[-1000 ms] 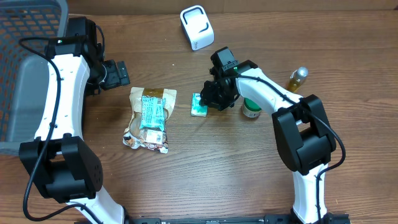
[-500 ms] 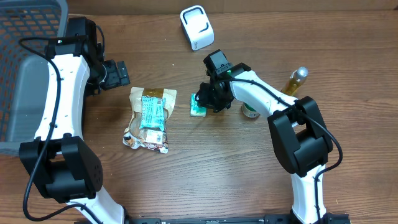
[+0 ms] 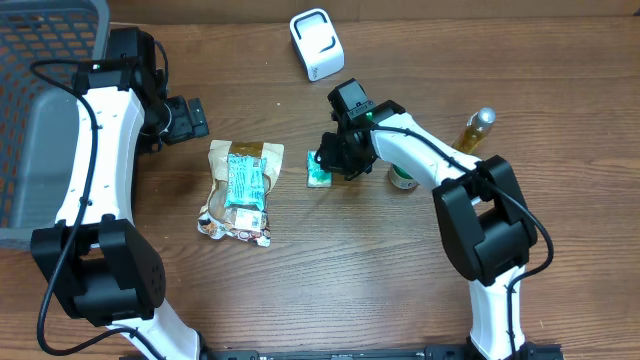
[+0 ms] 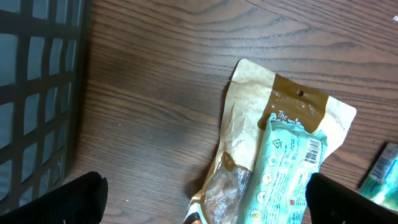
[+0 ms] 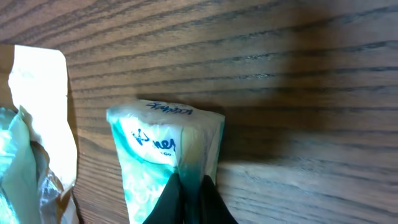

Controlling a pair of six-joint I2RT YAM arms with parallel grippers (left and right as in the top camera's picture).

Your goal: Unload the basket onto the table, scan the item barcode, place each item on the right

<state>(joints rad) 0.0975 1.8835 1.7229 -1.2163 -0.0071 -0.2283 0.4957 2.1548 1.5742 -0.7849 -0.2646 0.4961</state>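
Tissue pack (image 5: 155, 146), its edge pinched in right gripper (image 5: 188, 190).

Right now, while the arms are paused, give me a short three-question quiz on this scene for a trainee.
1. True or false: the right end effector is shut on the tissue packet.
2. Which thing lies nearest the left end effector? A, the white scanner; B, the snack bag; C, the bottle.
3. Fill the gap: the left end effector's jaws stand ____.

Key: 1 true; 2 B; 3 open.
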